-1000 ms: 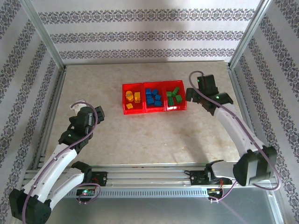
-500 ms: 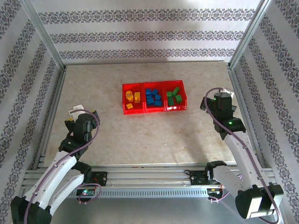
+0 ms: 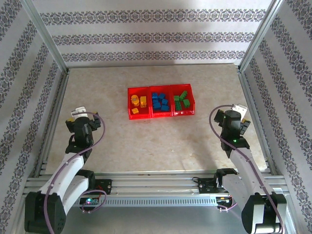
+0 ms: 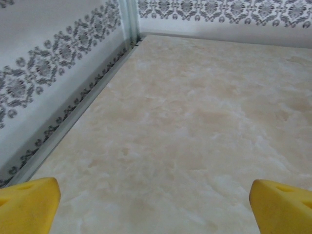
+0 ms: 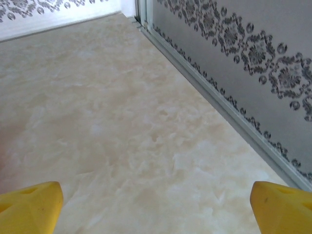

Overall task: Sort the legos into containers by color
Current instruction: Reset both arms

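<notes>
Beige marbled table [image 3: 146, 141] (evenly lit) enclosed by patterned white walls [image 3: 156, 29].

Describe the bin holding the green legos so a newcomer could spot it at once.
On the beige table, three joined red bins sit in a row at the far centre. Take the right end bin. It alone holds green bricks; its neighbours hold blue bricks and yellow-orange bricks.

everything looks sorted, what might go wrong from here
1. The green legos lie jumbled, some tilted, in the right-hand bin of the containers; a knock might tip one out.
2. The right gripper, open, sits close to the side wall rail; a wide swing could clip it.
3. Nothing visibly fixes the containers to the table; an arm sweeping inward might shove them.
</notes>
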